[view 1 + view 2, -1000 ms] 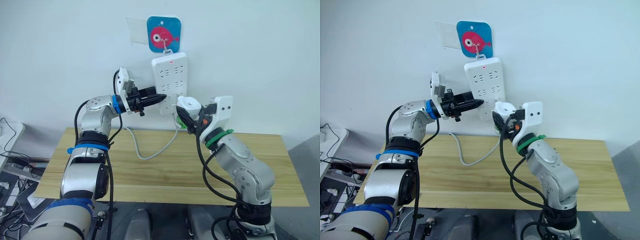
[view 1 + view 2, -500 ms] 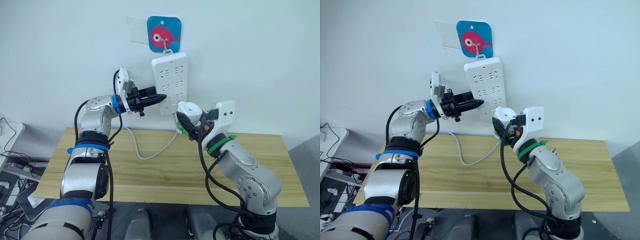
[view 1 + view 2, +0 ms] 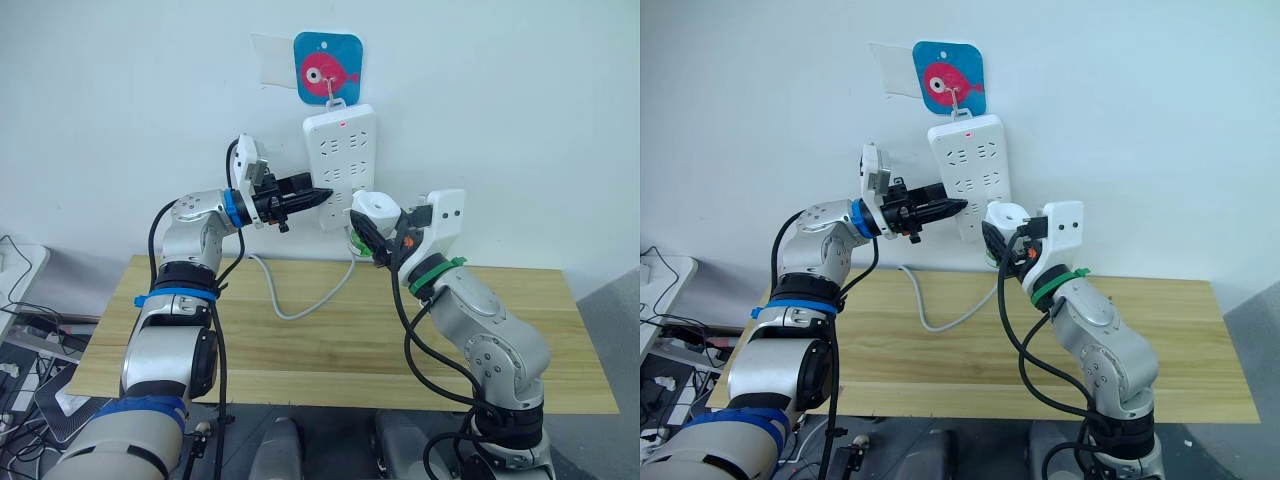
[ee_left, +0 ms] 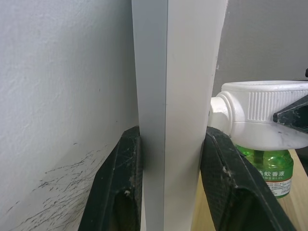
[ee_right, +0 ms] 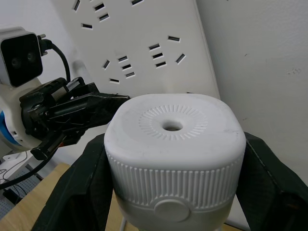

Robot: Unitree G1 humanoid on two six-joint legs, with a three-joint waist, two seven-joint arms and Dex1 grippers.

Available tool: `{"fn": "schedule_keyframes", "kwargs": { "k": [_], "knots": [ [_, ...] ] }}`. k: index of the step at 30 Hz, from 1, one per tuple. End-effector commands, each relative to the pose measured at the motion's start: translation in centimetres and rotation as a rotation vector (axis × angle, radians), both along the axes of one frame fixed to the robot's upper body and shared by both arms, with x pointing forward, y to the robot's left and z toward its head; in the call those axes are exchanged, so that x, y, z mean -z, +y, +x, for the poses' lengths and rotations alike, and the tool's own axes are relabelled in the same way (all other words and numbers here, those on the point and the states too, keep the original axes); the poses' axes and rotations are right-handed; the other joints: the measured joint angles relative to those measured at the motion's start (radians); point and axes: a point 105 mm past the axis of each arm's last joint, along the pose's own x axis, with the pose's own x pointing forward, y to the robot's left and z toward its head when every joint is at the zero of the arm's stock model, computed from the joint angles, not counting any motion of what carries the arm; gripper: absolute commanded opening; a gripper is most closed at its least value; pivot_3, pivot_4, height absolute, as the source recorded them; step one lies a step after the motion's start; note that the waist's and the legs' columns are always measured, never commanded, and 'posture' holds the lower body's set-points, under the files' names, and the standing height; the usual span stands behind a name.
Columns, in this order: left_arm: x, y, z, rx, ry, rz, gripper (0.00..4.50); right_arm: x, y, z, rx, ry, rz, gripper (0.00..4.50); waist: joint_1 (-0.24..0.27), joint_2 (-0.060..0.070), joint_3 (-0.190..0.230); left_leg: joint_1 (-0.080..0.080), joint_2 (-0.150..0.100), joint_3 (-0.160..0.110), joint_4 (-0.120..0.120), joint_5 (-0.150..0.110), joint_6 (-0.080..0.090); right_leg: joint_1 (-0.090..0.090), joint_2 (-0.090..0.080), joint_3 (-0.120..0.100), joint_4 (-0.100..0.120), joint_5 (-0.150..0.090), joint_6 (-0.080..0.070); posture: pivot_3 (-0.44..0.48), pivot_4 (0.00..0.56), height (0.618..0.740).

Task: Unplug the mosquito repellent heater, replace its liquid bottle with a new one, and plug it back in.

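Note:
The white mosquito repellent heater (image 3: pixel 373 206) is gripped from both sides by my right gripper (image 3: pixel 372 228), which is shut on it. A green liquid bottle (image 4: pixel 272 166) hangs under the heater. In the left wrist view the heater's (image 4: pixel 262 118) back stub meets the face of the long white power strip (image 3: pixel 340 150) near its lower right; the prongs are hidden. My left gripper (image 3: pixel 318 197) is shut on the strip's left edge, one black finger (image 4: pixel 120 183) on each face. The right wrist view looks down on the heater's round vented top (image 5: pixel 172 126).
The power strip hangs on the wall from a hook on a blue fish card (image 3: pixel 328 68). Its white cable (image 3: pixel 290 303) loops down onto the wooden table (image 3: pixel 330 345). Cables and devices lie on the floor at the far left (image 3: pixel 22 330).
Half a second ago the right gripper with the heater sat lower and further right; it has risen back against the strip's lower right. The left gripper has not moved.

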Motion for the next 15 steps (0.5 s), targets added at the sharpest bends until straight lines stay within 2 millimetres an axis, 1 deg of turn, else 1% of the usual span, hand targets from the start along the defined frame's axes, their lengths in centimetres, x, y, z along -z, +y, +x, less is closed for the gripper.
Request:
{"fn": "schedule_keyframes", "kwargs": {
  "k": [1,15],
  "knots": [
    [-0.44,-0.36,-0.13,0.018,-0.018,0.015,1.27,-1.44,-0.12,-0.02,0.008,-0.067,0.009,2.98,0.000,0.000,0.000,0.000,0.000,0.000,0.000,0.000,0.000,0.000,0.000,0.000,0.000,0.000,0.000,-0.044,0.187,0.740],
    [-0.37,-0.32,-0.11,0.015,-0.017,0.015,1.27,-0.93,0.34,-0.08,-0.001,-0.047,0.009,2.98,0.000,0.000,0.000,0.000,0.000,0.000,0.000,0.000,0.000,0.000,0.000,0.000,0.000,0.000,0.000,-0.045,0.193,0.740]
  ]
}}
